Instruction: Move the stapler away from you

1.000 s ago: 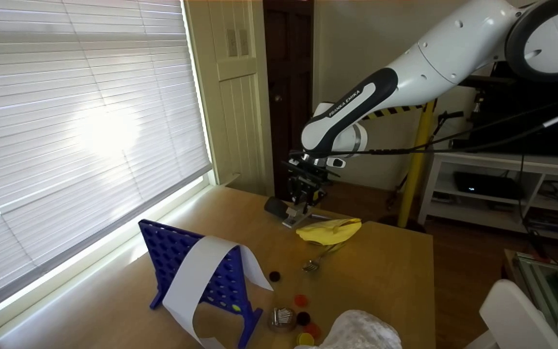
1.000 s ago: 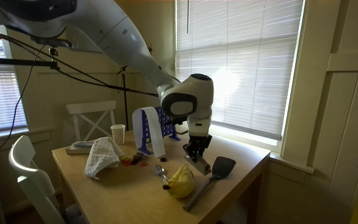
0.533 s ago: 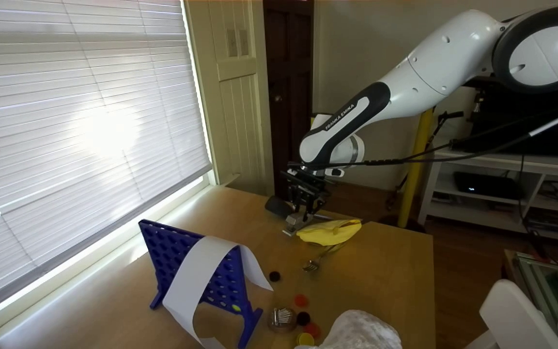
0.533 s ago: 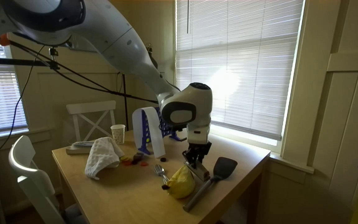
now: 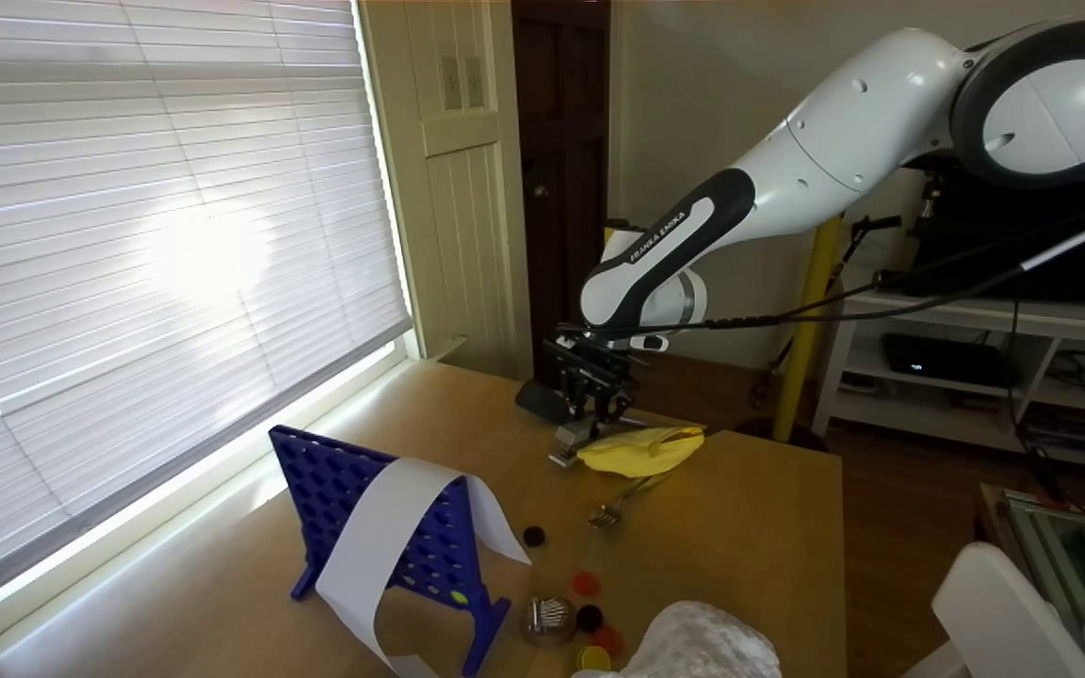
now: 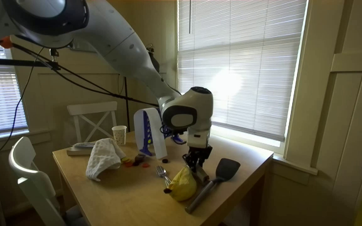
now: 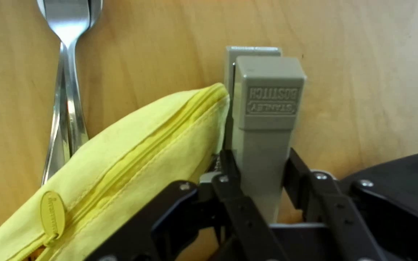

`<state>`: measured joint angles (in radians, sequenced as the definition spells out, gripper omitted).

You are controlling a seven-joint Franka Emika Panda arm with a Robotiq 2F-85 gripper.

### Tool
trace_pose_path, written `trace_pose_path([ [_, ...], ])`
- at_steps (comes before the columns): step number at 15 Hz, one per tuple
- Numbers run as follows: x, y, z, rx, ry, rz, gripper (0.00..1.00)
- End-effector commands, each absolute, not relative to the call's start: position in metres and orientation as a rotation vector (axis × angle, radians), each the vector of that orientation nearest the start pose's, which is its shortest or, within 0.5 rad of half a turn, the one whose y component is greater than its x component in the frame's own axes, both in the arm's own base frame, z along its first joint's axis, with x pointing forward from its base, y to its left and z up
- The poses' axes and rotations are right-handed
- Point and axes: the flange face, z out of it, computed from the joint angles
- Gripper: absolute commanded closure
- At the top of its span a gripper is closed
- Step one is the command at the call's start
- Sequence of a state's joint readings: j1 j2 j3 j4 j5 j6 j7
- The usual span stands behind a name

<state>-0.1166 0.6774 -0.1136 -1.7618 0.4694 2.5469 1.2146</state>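
Note:
The grey stapler (image 7: pixel 267 141) stands out in the wrist view, with its nose toward the top and the rest running down between my fingers. My gripper (image 7: pixel 259 161) has one black finger on each side of the stapler, closed against its sides. In both exterior views my gripper (image 5: pixel 591 414) (image 6: pixel 196 166) points down at the far part of the table, with the stapler (image 5: pixel 573 439) (image 6: pixel 202 175) below it, low at the tabletop. I cannot tell whether the stapler rests fully on the table. The fingers and wrist hide its rear part.
A yellow pouch (image 7: pixel 151 145) lies right beside the stapler, its tip at the stapler's side. A dark spatula (image 6: pixel 227 169) lies on the stapler's other side. Forks (image 7: pixel 69 72) lie past the pouch. A blue game frame (image 5: pixel 439 537) with a paper strip stands farther along the table (image 5: pixel 740 546).
The arm and gripper have come down, carrying the stapler down between the pouch and the spatula. The spatula has shifted slightly. The motion is small in the last half second.

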Motion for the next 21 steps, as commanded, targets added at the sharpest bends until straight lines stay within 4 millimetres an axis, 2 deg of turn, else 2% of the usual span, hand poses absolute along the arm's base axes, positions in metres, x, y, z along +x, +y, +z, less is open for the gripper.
trace_pose_path([
  [1, 0.66, -0.151, 0.191, -1.791, 2.29, 0.006, 0.88],
  [6, 0.66, -0.15, 0.187, -1.821, 2.263, -0.008, 0.88],
  [7, 0.659, -0.149, 0.188, -1.838, 2.251, 0.018, 0.75],
  [8, 0.658, -0.147, 0.19, -1.861, 2.238, 0.014, 0.39],
  [9, 0.655, -0.143, 0.197, -1.88, 2.214, 0.019, 0.38],
  [10, 0.649, -0.139, 0.215, -1.931, 2.153, 0.006, 0.34],
  [13, 0.636, -0.135, 0.272, -2.099, 2.032, -0.077, 0.11],
  [15, 0.613, -0.138, 0.304, -2.235, 1.942, -0.01, 0.0],
  [17, 0.584, -0.144, 0.332, -2.336, 1.848, 0.095, 0.0],
  [21, 0.51, -0.169, 0.366, -2.555, 1.627, 0.238, 0.0],
])
